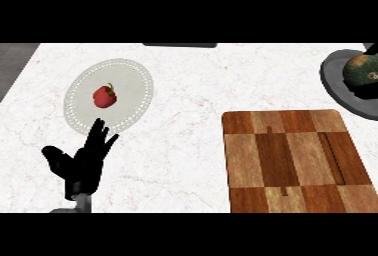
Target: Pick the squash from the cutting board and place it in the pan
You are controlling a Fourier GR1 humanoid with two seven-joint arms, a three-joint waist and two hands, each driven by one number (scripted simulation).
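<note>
I am looking down at the table [192, 100] and seeing the cutting board [295, 160] lying bare at the lower right, with nothing on it. The squash [365, 75], dark green with a tan patch, is sitting in the pan [336, 85] at the upper right edge, partly cut off by the frame. So I am judging the placing step as done, or all but done.

My left hand [81, 162] is resting at the lower left, fingers [100, 137] spread wide and pointing up, holding nothing. My right hand is only partly showing, at the upper right edge by the squash, so I am saying nothing of its fingers.

A plate [133, 70] with a red pepper [105, 96] is sitting just beyond the left hand, well apart from the pan.

Next, I am thinking only of confirming the squash is settled inside the pan's rim, which the frame edge is hiding from me.
</note>
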